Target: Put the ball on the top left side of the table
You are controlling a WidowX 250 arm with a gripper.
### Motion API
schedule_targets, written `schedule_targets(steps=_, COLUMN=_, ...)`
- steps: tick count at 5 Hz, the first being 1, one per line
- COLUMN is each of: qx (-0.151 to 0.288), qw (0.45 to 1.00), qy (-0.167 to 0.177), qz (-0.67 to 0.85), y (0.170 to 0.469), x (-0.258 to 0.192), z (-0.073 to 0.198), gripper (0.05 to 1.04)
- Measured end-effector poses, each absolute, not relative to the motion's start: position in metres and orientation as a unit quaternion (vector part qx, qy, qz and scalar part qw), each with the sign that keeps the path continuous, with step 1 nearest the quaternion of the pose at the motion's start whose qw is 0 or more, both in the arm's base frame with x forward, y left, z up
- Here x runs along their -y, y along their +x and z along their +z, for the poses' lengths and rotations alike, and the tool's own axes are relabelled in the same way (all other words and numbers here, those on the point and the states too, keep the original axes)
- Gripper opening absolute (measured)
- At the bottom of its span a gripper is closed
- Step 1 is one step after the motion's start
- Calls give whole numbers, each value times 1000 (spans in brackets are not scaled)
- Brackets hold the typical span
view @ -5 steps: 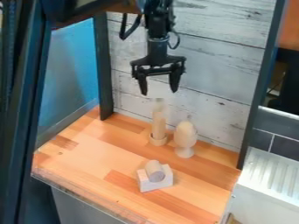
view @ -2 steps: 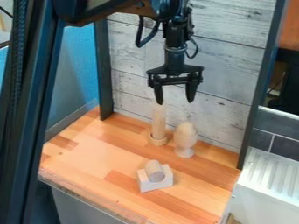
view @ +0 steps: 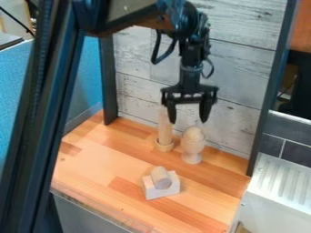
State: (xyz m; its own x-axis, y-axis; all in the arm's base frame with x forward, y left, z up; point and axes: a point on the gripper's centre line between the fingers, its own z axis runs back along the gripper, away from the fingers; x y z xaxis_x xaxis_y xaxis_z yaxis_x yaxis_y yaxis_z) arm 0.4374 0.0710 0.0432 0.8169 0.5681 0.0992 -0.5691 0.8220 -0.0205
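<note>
The black gripper (view: 189, 119) hangs open above the back of the wooden table (view: 91, 159), its two fingers pointing down with nothing between them. Just below it, a pale wooden ball (view: 193, 134) rests in the top of an egg-cup-like wooden stand (view: 192, 154). The ball's top lies a little under the fingertips, and the two appear apart.
Left of the ball stands an upright wooden cylinder (view: 164, 129) in a round base. Nearer the front, a short cylinder (view: 161, 178) lies on a notched block (view: 163, 192). Behind is a plank wall (view: 231, 77); a dark post (view: 267, 95) rises at the right.
From above the upright cylinder, the gripper has come down and to the right, over the ball, still open. The ball and the other wooden pieces have stayed put.
</note>
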Motion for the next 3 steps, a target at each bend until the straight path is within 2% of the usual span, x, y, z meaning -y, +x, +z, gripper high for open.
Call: schedule_targets(steps=3, qx=35, qw=952, qy=-4, qz=305, y=443, x=-66, z=25, gripper=1001)
